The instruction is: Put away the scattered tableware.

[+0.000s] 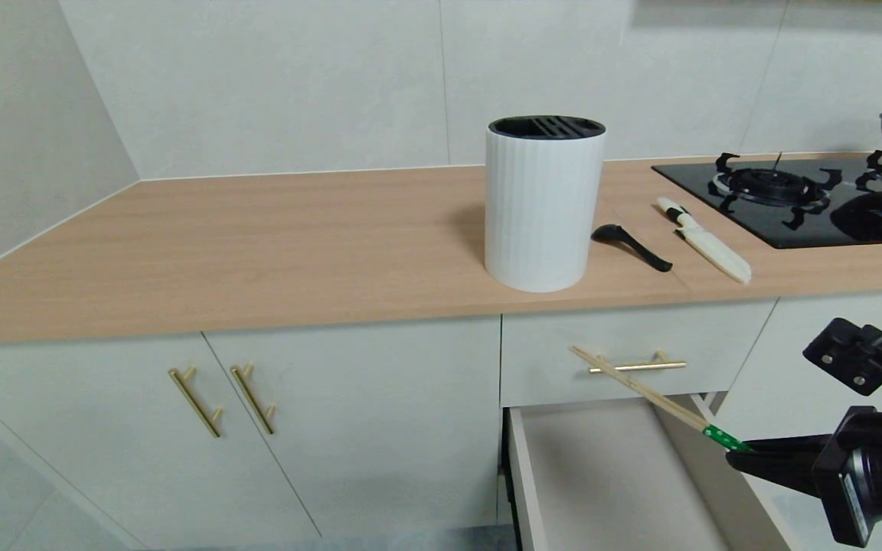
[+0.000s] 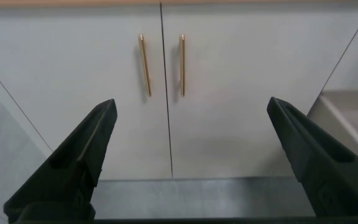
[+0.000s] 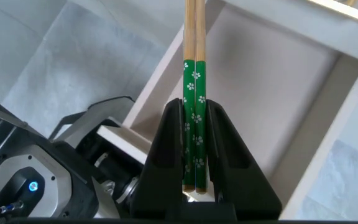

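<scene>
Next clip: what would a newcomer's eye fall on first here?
The tall white ribbed holder stands near the front of the wooden counter, with a black spoon and a white knife lying between it and the stove. Lower down, the right gripper holds green-ended chopsticks above the open drawer.

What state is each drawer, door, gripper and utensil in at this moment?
lower drawer: pulled open.
upper drawer: shut.
cupboard doors: shut.
chopsticks: held by their green ends, over the lower drawer.
right gripper: shut on the chopsticks.
left gripper: open, holding nothing.
knife: lying flat on the counter.
black spoon: lying on the counter.
white holder: upright.
</scene>
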### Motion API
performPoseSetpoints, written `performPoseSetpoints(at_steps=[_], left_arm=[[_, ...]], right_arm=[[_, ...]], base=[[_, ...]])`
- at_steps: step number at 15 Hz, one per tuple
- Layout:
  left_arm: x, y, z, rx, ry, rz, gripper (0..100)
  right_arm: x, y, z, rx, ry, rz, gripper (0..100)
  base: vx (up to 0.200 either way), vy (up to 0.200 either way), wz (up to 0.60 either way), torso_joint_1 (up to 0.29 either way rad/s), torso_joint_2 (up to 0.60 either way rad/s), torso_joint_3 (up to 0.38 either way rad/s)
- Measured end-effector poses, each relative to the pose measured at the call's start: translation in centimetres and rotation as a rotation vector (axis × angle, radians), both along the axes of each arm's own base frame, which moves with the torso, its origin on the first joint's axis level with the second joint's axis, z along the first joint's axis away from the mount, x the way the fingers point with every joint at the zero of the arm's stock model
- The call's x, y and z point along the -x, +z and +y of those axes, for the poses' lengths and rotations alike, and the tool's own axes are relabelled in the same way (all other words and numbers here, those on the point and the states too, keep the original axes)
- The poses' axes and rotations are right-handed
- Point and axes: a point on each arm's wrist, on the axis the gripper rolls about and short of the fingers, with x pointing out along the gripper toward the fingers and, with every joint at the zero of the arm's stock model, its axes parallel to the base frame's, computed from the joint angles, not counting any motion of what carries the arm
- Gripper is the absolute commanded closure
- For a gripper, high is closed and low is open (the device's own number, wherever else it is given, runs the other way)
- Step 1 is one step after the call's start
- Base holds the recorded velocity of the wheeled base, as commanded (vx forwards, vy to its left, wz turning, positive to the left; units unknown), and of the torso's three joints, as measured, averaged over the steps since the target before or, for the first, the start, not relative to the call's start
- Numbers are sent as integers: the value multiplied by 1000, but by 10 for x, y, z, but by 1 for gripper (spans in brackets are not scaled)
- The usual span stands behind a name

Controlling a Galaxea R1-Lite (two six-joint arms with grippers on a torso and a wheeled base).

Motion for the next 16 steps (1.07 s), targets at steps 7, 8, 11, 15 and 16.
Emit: performPoseSetpoints(at_steps=[7, 8, 11, 15, 16], left_arm=[[0, 0, 0, 0, 0, 0, 0], [0, 0, 0, 0, 0, 0, 0], [0, 0, 0, 0, 0, 0, 0], [0, 0, 0, 1, 0, 1, 0], [0, 0, 0, 0, 0, 1, 0]], right_arm=[[-4, -8, 2, 15, 5, 35, 100], [-5, -9, 3, 18, 4, 41, 100], [-8, -12, 4, 25, 3, 58, 100], [-11, -16, 5, 34, 3, 77, 100], [-12, -17, 5, 35, 3, 80, 100]], base=[[0, 0, 0, -172, 471, 297], [0, 0, 0, -149, 452, 310], [0, 0, 0, -126, 448, 318], [0, 0, 0, -33, 127, 100], [0, 0, 0, 0, 0, 0]])
